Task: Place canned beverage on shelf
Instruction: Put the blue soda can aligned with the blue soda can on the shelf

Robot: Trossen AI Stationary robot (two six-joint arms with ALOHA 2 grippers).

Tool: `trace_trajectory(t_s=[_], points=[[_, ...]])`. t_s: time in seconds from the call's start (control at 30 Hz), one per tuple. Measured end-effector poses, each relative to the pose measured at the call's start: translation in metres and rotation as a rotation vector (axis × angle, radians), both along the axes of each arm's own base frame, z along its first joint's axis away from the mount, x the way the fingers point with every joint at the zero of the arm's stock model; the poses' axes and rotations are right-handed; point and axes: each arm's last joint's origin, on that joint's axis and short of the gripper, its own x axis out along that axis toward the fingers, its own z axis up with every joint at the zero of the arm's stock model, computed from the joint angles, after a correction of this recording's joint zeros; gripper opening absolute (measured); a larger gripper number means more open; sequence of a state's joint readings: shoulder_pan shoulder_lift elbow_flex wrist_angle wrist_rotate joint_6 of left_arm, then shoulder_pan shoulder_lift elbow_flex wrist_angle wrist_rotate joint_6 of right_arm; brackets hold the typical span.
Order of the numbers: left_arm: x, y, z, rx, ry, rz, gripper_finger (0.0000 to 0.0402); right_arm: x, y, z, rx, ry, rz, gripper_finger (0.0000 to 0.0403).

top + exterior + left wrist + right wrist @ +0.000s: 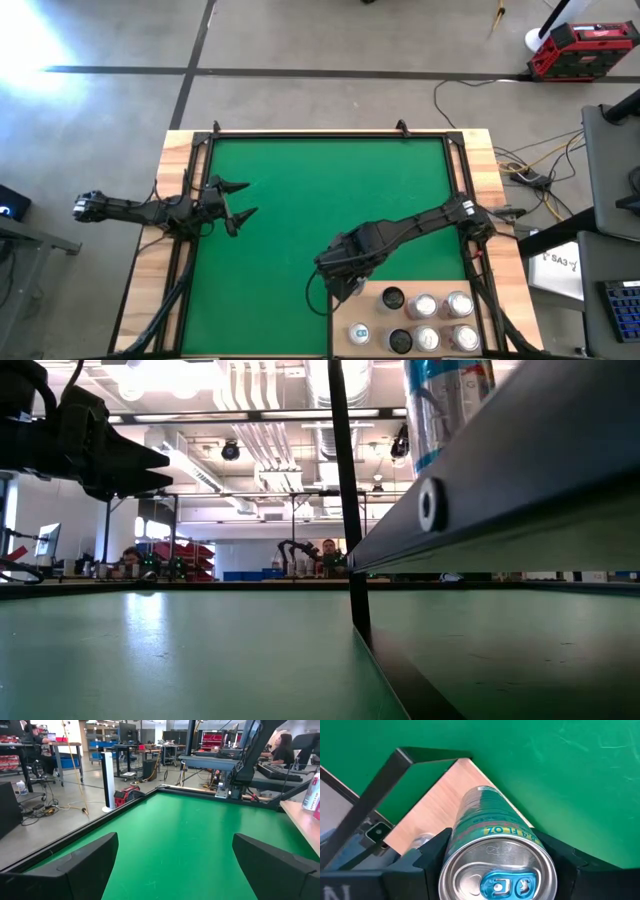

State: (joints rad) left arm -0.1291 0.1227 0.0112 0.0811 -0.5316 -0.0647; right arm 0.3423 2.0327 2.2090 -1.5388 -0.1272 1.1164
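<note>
From above: right gripper (345, 283) poised over the far-left corner of the shelf (375, 318), the pale wood panel at the near edge of the green mat (300, 200) on the table. Hidden under the arm here, though plain in the right wrist view: a canned beverage (495, 855), teal with a silver top and blue tab, clamped upright between the two dark fingers (427, 857), directly above that corner of the shelf (437, 800). Whether touching the wood or not, cannot tell. Also on the shelf, seen only from overhead: seven more cans (440, 320) in two rows, mostly toward the right. Low view: only the lower part of a can (445, 405) above the dark shelf edge (500, 480), plus people at desks in the room beyond. Left gripper (238, 207) idle over the mat's left side, fingers spread wide apart, nothing between them in the left wrist view (175, 865).
</note>
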Motion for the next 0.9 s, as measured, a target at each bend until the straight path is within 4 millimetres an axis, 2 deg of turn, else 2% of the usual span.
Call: trace_trajectory(t_s=[0.4,0.9], points=[[0.0,0.0,0.0,0.0,0.0,0.0,0.0378,0.002,0.035,-0.01,0.007,0.006,0.006,0.022],[0.0,0.0,0.0,0.0,0.0,0.0,0.0378,0.002,0.05,-0.017,-0.044,-0.026,-0.025,0.022]])
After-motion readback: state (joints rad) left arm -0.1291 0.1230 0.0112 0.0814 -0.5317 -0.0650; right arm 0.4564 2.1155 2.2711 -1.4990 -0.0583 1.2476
